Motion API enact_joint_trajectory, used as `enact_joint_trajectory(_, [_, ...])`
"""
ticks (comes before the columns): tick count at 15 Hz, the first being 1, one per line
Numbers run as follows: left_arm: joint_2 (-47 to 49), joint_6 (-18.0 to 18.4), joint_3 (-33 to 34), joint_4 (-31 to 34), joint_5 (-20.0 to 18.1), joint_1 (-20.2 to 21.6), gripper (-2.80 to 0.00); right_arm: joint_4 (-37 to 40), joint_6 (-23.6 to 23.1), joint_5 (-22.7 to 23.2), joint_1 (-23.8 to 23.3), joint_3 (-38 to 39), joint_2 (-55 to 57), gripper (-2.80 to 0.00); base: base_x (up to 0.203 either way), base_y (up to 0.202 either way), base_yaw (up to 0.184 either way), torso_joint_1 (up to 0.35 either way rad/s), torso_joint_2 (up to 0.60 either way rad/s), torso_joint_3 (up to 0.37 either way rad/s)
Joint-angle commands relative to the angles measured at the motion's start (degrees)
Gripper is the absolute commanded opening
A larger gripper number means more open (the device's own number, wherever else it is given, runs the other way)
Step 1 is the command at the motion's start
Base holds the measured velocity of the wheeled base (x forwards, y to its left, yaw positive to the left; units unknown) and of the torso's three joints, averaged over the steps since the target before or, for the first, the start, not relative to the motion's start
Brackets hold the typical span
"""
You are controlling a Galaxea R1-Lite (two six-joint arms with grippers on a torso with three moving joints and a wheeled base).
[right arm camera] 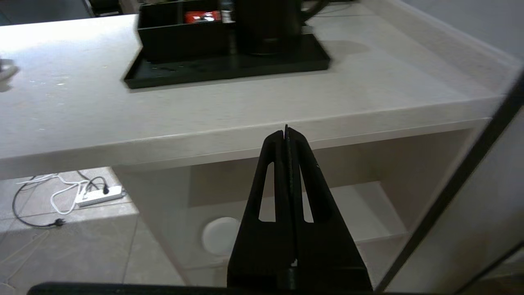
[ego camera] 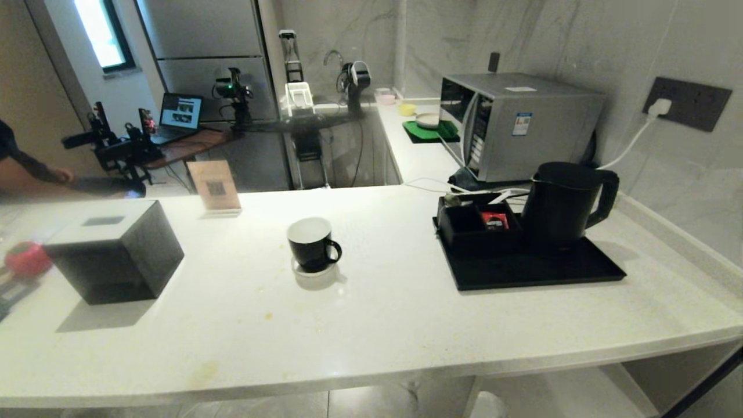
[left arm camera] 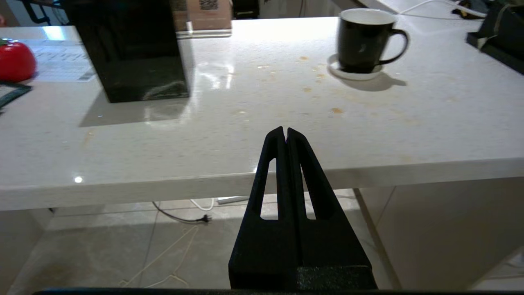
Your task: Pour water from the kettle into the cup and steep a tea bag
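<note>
The black kettle (ego camera: 566, 203) (right arm camera: 268, 26) stands upright on a black tray (ego camera: 540, 270) (right arm camera: 229, 69) at the right of the white counter, handle to the right. The black cup (ego camera: 312, 244) (left arm camera: 362, 39), white inside, sits on a small white saucer (ego camera: 313, 270) (left arm camera: 354, 73) near the counter's middle. The tea bag is in the organiser box, its string hanging over the side. My left gripper (left arm camera: 285, 130) hangs shut and empty before the counter's front edge, short of the cup. My right gripper (right arm camera: 285, 132) is shut and empty, before the counter edge in front of the tray. Neither arm shows in the head view.
A black organiser box (ego camera: 476, 223) with a red packet (ego camera: 494, 220) shares the tray. A black cube box (ego camera: 116, 249) and a red object (ego camera: 26, 258) sit at the left. A microwave (ego camera: 516, 125) stands behind the kettle. A person's arm (ego camera: 35, 171) is at far left.
</note>
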Motion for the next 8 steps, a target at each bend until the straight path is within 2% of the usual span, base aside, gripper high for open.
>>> enact_joint_trajectory(1, [0.0,0.0,0.0,0.0,0.1,0.0,-2.80,0.0,0.0,0.0,0.0,0.0,0.1,-2.80,0.000,-0.195,0.000,-0.002,0.00,0.007])
enact_joint_trajectory(5, [0.0,0.0,0.0,0.0,0.1,0.0,-2.80,0.0,0.0,-0.1,0.0,0.0,0.1,-2.80,0.000,-0.183,0.000,0.001,0.00,0.003])
enact_joint_trajectory(8, [0.0,0.0,0.0,0.0,0.1,0.0,-2.80,0.0,0.0,-0.1,0.0,0.0,0.1,-2.80,0.000,-0.055,0.001,0.002,0.00,0.003])
